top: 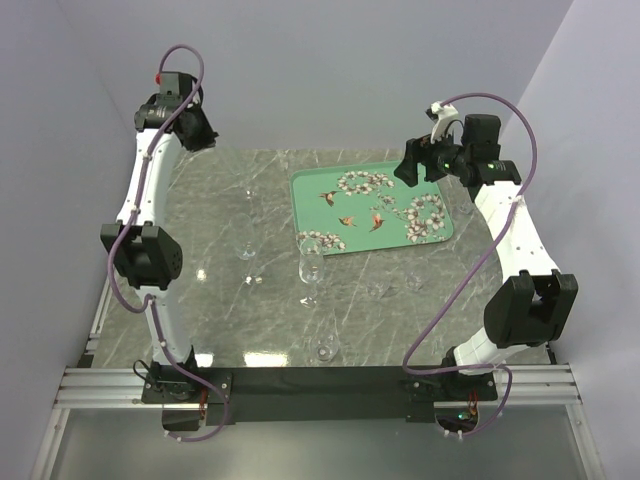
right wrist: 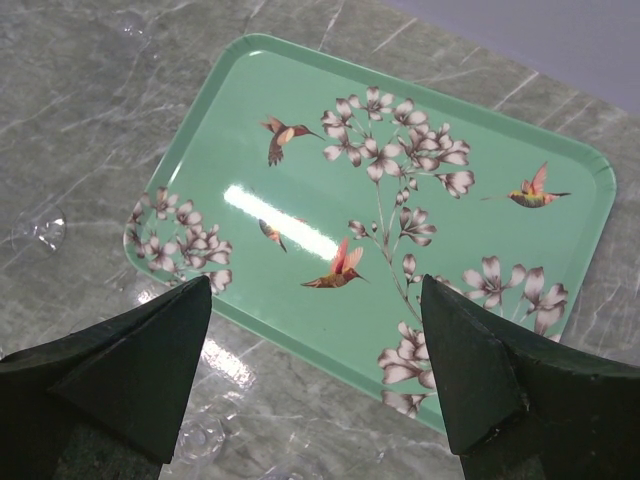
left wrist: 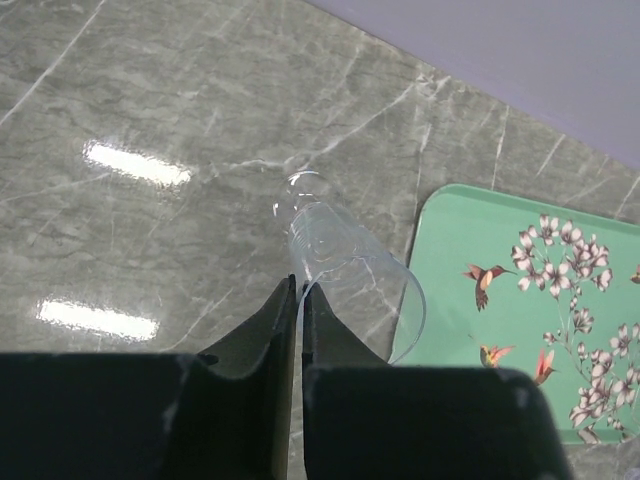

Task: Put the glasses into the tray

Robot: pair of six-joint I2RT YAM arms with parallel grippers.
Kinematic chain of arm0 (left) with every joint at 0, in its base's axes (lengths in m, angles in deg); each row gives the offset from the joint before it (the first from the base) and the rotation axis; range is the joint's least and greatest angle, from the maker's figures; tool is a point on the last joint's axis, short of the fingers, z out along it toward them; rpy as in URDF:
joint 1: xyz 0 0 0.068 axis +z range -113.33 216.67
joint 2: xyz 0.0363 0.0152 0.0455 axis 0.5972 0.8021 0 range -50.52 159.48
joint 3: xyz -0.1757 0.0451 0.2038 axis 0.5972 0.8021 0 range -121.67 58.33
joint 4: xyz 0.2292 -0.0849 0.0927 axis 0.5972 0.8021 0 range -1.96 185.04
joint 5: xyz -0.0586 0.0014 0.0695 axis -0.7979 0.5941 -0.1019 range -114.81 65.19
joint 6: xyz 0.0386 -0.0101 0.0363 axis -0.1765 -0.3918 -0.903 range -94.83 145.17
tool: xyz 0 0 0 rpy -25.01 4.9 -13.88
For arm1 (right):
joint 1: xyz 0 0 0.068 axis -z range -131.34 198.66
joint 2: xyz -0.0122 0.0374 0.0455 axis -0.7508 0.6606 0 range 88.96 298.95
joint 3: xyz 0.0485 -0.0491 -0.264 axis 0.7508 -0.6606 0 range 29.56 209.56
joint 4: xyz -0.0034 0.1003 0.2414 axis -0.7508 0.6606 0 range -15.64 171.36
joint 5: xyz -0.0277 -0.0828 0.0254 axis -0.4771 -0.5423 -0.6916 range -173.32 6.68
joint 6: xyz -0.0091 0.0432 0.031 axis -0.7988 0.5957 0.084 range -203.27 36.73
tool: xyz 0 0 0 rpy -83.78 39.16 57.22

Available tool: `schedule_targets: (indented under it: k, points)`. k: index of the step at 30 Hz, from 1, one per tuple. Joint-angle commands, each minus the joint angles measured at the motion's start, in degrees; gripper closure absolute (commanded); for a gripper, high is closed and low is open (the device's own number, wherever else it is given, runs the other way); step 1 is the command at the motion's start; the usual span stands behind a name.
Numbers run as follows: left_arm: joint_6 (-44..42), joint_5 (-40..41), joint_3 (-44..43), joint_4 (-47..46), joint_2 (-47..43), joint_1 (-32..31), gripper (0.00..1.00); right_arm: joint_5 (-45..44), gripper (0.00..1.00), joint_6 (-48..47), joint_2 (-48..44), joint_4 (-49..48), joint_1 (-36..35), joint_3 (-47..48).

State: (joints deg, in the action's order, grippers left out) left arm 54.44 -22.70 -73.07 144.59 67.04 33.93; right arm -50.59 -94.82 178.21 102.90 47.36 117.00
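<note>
The teal tray (top: 390,235) with white flowers and brown birds lies at the back right of the table; nothing stands in it. My left gripper (top: 198,130) is raised at the back left. In the left wrist view it (left wrist: 298,283) is shut on the rim wall of a clear glass (left wrist: 345,265), which hangs tilted above the table left of the tray (left wrist: 470,330). My right gripper (top: 411,165) is open and empty above the tray (right wrist: 300,150), its fingertips (right wrist: 200,290) spread over the near edge. Two stemmed glasses (top: 248,228) (top: 312,272) stand left of and before the tray.
More clear glasses stand on the grey marble table: one near the front edge (top: 325,349) and faint ones before the tray (top: 414,281). In the right wrist view glasses show beside the tray (right wrist: 42,231) (right wrist: 196,437). Grey walls close the back and sides.
</note>
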Motion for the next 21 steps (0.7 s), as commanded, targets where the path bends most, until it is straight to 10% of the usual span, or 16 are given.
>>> schedule_targets:
  k: [1,21]
  points:
    - [-1.7,-1.0,-3.2,-4.6,-5.0,-1.7,1.00,1.3,0.09,0.6,-0.3,-1.7,0.7,1.0]
    - [-2.1,-1.7,-6.5,-7.3,-3.9,-10.6,1.00,1.5,0.10,0.5,0.1,-1.6,0.7,0.2]
